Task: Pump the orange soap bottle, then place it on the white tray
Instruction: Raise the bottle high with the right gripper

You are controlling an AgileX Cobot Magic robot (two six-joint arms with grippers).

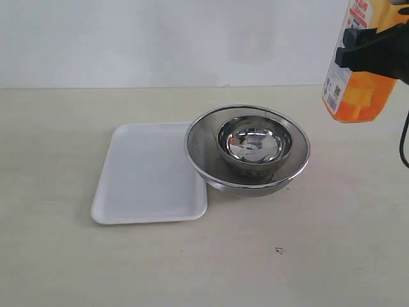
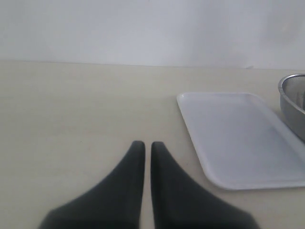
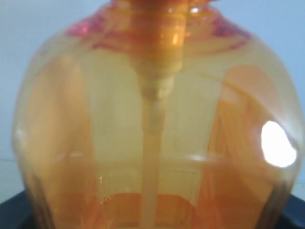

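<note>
The orange soap bottle [image 1: 359,83] hangs in the air at the upper right of the exterior view, well above the table, with its pump head cut off by the frame's top. My right gripper [image 1: 370,48] is shut on the bottle around its middle. In the right wrist view the translucent orange soap bottle [image 3: 157,133] fills the picture and hides all but the edges of the fingers. The white tray [image 1: 150,173] lies flat on the table left of the bowls, with nothing on it. My left gripper [image 2: 147,145] is shut on nothing, low over bare table beside the white tray [image 2: 243,138].
A large steel bowl [image 1: 204,137] with a smaller steel bowl [image 1: 254,142] inside it stands against the tray's right edge, below and left of the raised bottle. A black cable [image 1: 404,141] hangs at the right edge. A white wall backs the table.
</note>
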